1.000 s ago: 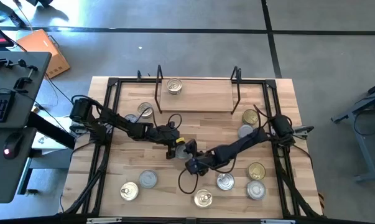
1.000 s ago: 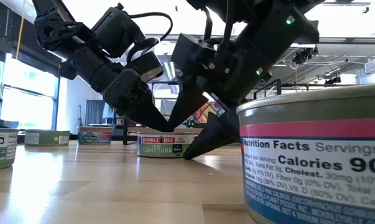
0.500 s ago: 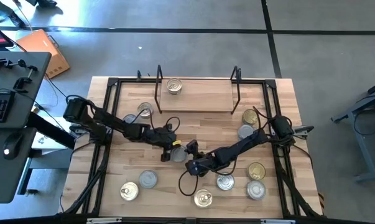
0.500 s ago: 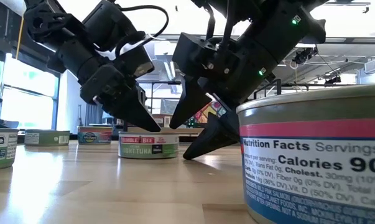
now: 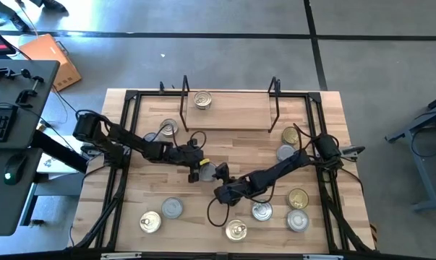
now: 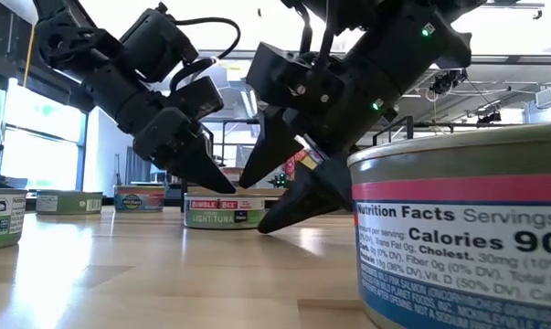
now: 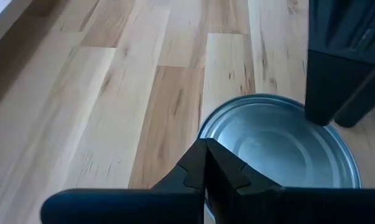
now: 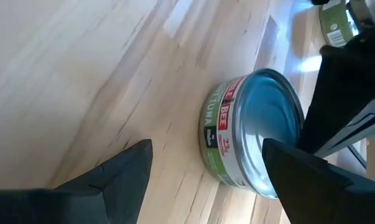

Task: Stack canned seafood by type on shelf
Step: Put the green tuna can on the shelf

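A silver-lidded tuna tin (image 5: 207, 172) with a green label (image 6: 222, 212) stands on the table's middle. My left gripper (image 5: 196, 168) is shut, its tips at the tin's left rim (image 7: 206, 163). My right gripper (image 5: 221, 189) is open just right of and nearer than the tin, which lies ahead between its fingers (image 8: 252, 134). The shelf (image 5: 232, 115) is a light-wood board at the far edge, with one silver-lidded tin (image 5: 202, 100) standing on it. Other tins lie scattered over the table. My left gripper presses its shut fingertips (image 6: 222, 185) on the tin's lid at the left rim (image 7: 221, 140), slanting down from the table's left. The tin stands flat on the table. My right gripper has one finger (image 7: 327, 93) at the lid's far-right rim; whether it touches, I cannot tell.
Two tins (image 5: 163, 132) lie behind the left arm and two (image 5: 288, 143) by the right arm. Several more (image 5: 262, 211) sit along the near edge; one (image 6: 458, 228) looms close in the low view. Black frame rails (image 5: 120, 173) run along both sides.
My left gripper has moved a little toward the table's left with its shut tips at the tin, and the tin has slid a short way left along the table. My right gripper has followed slightly toward the tin, staying open.
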`<state>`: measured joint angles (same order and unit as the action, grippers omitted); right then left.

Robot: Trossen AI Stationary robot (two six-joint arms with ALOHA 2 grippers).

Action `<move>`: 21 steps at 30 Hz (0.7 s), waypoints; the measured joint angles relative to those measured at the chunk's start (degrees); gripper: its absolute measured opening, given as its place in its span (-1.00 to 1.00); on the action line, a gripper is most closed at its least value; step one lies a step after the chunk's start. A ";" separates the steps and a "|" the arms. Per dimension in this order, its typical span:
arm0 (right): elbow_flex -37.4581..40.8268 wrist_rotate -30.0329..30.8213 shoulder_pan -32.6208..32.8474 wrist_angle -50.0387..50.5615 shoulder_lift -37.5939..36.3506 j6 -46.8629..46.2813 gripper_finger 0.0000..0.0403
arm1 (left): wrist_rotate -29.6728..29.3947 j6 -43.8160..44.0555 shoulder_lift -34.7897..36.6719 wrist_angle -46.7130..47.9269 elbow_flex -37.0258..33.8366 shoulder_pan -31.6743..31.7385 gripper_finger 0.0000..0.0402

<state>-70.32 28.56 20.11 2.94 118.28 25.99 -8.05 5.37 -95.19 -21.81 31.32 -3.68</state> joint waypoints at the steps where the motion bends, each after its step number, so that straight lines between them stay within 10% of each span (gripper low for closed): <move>1: 0.00 0.18 -0.21 -0.42 0.00 0.31 0.48 | 0.00 0.00 0.01 -0.25 -0.26 0.08 -1.00; 21: 0.00 0.87 -2.14 -1.92 0.00 2.56 0.48 | 0.66 -0.34 4.76 0.74 1.42 -1.66 -1.00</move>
<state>-70.32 29.43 17.98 1.01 118.28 28.56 -7.39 5.02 -90.43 -21.06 32.73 -5.34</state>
